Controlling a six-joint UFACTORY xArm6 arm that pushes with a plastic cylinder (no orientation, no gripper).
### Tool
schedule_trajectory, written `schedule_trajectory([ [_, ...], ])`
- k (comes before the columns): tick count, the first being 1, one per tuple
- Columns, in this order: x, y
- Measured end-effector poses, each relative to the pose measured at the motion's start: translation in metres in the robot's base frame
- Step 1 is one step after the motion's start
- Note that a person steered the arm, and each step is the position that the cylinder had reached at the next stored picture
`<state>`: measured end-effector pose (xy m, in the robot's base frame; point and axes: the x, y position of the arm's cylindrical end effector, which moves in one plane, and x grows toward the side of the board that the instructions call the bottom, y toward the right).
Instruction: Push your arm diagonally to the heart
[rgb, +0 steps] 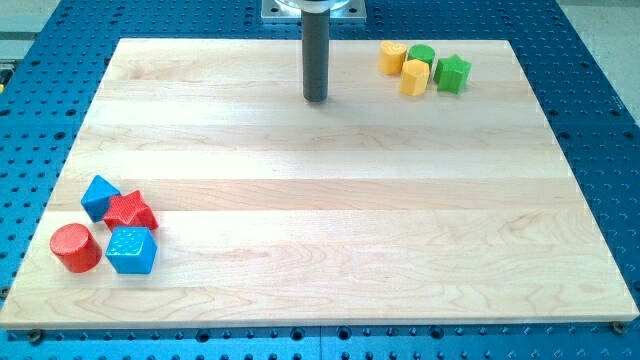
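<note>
My tip (316, 98) rests on the wooden board (320, 200) near the view's top, just left of centre. Up at the top right is a tight cluster: a yellow block that looks heart-shaped (414, 77), a yellow hexagon-like block (393, 57), a green cylinder (421, 55) and a green star (452, 73). The heart-like block lies about a hundred pixels to the right of my tip and slightly higher in the view. My tip touches no block.
A second cluster sits at the bottom left: a red star (130, 211), a red cylinder (75, 247), a blue cube (132, 250) and another blue block (99, 196). Blue perforated table (600, 60) surrounds the board.
</note>
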<state>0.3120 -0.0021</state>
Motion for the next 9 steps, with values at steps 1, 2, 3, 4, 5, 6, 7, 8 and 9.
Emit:
schedule_trajectory([
  [1, 0.0, 0.0],
  [2, 0.005, 0.0],
  [3, 0.005, 0.0],
  [4, 0.005, -0.001],
  [5, 0.005, 0.0],
  [6, 0.005, 0.0],
  [7, -0.002, -0.011],
  [8, 0.006, -0.012],
  [9, 0.04, -0.007],
])
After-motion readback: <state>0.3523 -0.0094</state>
